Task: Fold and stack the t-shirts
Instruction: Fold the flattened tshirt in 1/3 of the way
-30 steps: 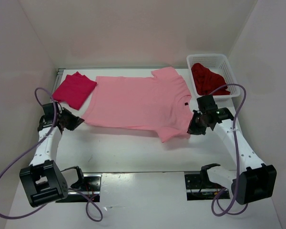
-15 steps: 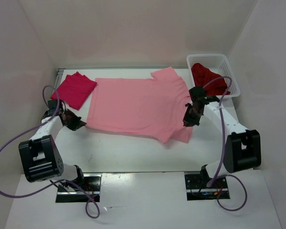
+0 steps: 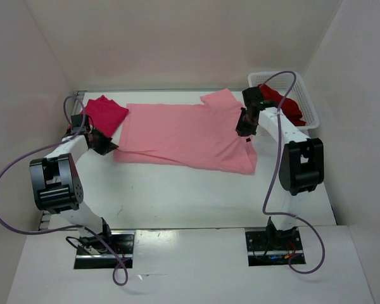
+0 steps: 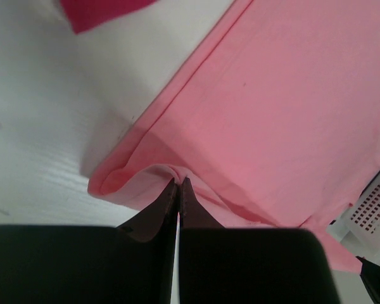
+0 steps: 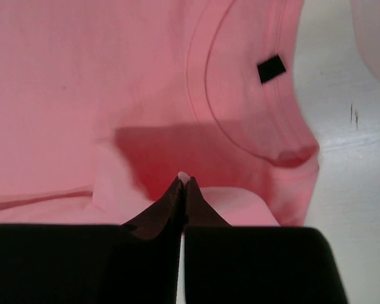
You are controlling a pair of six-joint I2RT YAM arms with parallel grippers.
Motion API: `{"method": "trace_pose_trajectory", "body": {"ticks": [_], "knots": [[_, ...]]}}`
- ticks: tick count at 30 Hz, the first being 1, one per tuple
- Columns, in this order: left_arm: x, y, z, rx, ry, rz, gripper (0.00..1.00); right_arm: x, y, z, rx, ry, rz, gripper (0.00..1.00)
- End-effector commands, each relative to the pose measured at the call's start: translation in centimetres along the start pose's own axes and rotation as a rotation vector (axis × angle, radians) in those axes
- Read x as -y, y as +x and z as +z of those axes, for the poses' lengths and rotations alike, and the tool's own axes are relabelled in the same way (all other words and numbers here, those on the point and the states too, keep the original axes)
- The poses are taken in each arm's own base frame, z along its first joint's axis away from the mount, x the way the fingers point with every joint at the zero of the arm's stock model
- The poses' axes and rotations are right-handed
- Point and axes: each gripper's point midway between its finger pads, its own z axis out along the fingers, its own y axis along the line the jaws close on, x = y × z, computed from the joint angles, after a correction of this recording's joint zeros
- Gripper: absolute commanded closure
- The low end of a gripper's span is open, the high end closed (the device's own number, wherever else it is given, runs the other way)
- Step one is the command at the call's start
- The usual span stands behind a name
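The light pink t-shirt [image 3: 183, 134] lies spread across the table, its near edge lifted and carried back over the rest. My left gripper [image 3: 106, 144] is shut on its hem corner [image 4: 171, 174] at the left. My right gripper [image 3: 244, 125] is shut on a pinch of its cloth [image 5: 182, 177] beside the collar [image 5: 240, 95]. The crimson-magenta t-shirt [image 3: 105, 114] lies folded at the back left; it also shows in the left wrist view [image 4: 98, 11]. The dark maroon t-shirt [image 3: 285, 107] lies bunched in the basket.
A white mesh basket [image 3: 307, 104] stands at the back right corner, its wall also showing in the left wrist view [image 4: 373, 202]. White walls close the table on three sides. Purple cables loop from both arms.
Both grippers have moved away from me toward the back, carrying the pink shirt's near edge with them; the shirt now folds over itself and looks narrower front to back.
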Motion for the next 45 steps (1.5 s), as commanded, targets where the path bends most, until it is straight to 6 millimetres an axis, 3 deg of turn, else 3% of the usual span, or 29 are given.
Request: {"method": "trace_pose_trajectory", "body": {"ticks": [1, 6, 11, 18, 20, 25, 28, 29, 30, 31, 33, 35, 36, 38, 39, 40, 41, 42, 43, 44, 45], "knots": [[2.5, -3.0, 0.3, 0.069, 0.052, 0.002, 1.0, -0.7, -3.7, 0.7, 0.087, 0.011, -0.017, 1.0], [2.6, -4.2, 1.9, 0.073, 0.028, -0.002, 1.0, -1.0, -5.7, 1.6, 0.115, 0.026, -0.007, 1.0], [2.5, -4.3, 3.4, 0.048, 0.011, 0.015, 1.0, -0.2, -7.4, 1.7, 0.147, 0.058, 0.013, 1.0], [4.0, -4.0, 3.2, 0.061, 0.034, 0.046, 1.0, 1.8, -8.7, 0.3, 0.209, 0.086, 0.06, 1.0], [4.4, -3.8, 4.3, 0.05, 0.026, 0.059, 1.0, 2.8, -8.4, 2.2, 0.182, 0.128, 0.065, 1.0], [4.8, -3.7, 6.2, 0.04, 0.006, 0.075, 1.0, 1.6, -10.5, 3.4, 0.22, 0.097, 0.078, 1.0], [4.5, -4.1, 6.4, 0.062, -0.018, 0.065, 0.89, 1.2, -11.4, 3.4, 0.236, 0.089, 0.08, 1.0], [4.5, -4.1, 6.4, 0.062, -0.018, 0.065, 0.75, 1.2, -11.4, 3.4, 0.236, 0.089, 0.08, 0.97], [5.0, -4.4, 5.7, 0.076, -0.004, 0.069, 0.67, 1.0, -11.7, 3.5, 0.24, 0.087, 0.081, 0.92], [5.1, -4.3, 5.4, 0.079, 0.0, 0.061, 0.61, 0.6, -11.5, 3.5, 0.23, 0.065, 0.088, 0.81], [5.6, -4.5, 3.6, 0.114, 0.015, 0.068, 0.49, -0.2, -12.0, 1.8, 0.251, 0.023, 0.089, 0.7], [6.7, -5.3, 0.9, 0.184, 0.047, 0.081, 0.46, -1.0, -12.5, 0.1, 0.276, 0.003, 0.082, 0.65], [5.8, -4.7, 0.5, 0.188, 0.031, 0.089, 0.46, -1.3, -13.1, -1.8, 0.312, -0.017, 0.086, 0.65], [6.0, -4.4, -1.6, 0.221, 0.051, 0.106, 0.48, -0.9, -12.1, -2.7, 0.3, -0.021, 0.084, 0.67], [5.4, -3.7, -1.9, 0.212, 0.041, 0.104, 0.51, -1.5, -12.0, -4.6, 0.328, -0.053, 0.078, 0.75], [3.8, -2.4, -1.5, 0.187, 0.015, 0.106, 0.57, -1.4, -11.2, -5.1, 0.316, -0.067, 0.084, 0.82], [3.4, -2.0, -2.0, 0.188, 0.016, 0.106, 0.6, -0.7, -9.1, -4.1, 0.274, -0.06, 0.09, 0.94], [2.7, -1.4, -1.8, 0.176, 0.004, 0.103, 0.61, -0.5, -8.1, -4.3, 0.263, -0.071, 0.088, 0.99], [1.8, -0.7, -1.5, 0.159, -0.013, 0.099, 0.61, -0.5, -7.4, -5.4, 0.273, -0.096, 0.098, 0.99], [0.6, 0.6, -1.0, 0.122, -0.032, 0.092, 0.61, 0.5, -4.3, -4.0, 0.197, -0.084, 0.101, 0.99], [0.1, 0.5, -0.9, 0.119, -0.03, 0.08, 0.61, 1.0, -3.4, -3.8, 0.188, -0.079, 0.101, 0.99]]}}
